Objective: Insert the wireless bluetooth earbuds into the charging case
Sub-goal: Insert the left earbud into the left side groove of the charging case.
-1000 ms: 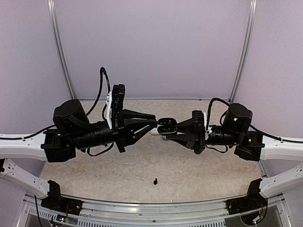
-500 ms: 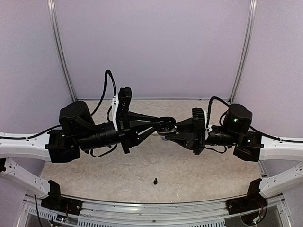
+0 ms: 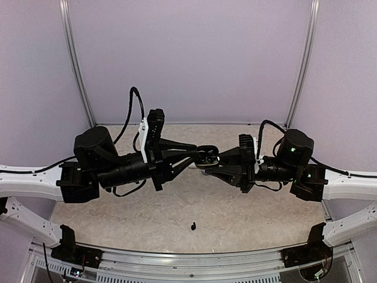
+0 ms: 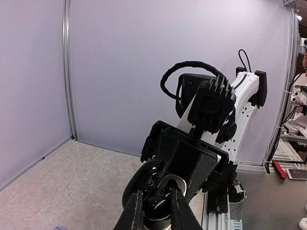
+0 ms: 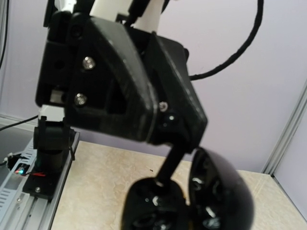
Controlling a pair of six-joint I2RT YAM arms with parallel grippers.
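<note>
Two arms are meeting above the middle of the table (image 3: pixel 177 203), both reaching inward and roughly level, with their wrists well clear of the surface. The left arm is stretching rightward, its left gripper (image 3: pixel 198 154) pointing at the right one. The right arm is stretching leftward, its right gripper (image 3: pixel 208 163) facing back at it.

The right gripper's fingers are clamping narrowly on a glossy black charging case (image 3: pixel 206 157), holding it in the air with its lid (image 5: pixel 220 191) swung open and tilted up. In the left wrist view, the left fingers (image 4: pixel 135 213) are standing narrow, pinching what looks like a small black earbud (image 4: pixel 156 207) just over the case's open base. In the right wrist view, the held earbud's thin stem is dipping down to that base, beside the raised lid.

A second black earbud (image 3: pixel 193 225) is lying alone on the table near the front edge, well apart from both grippers.
</note>
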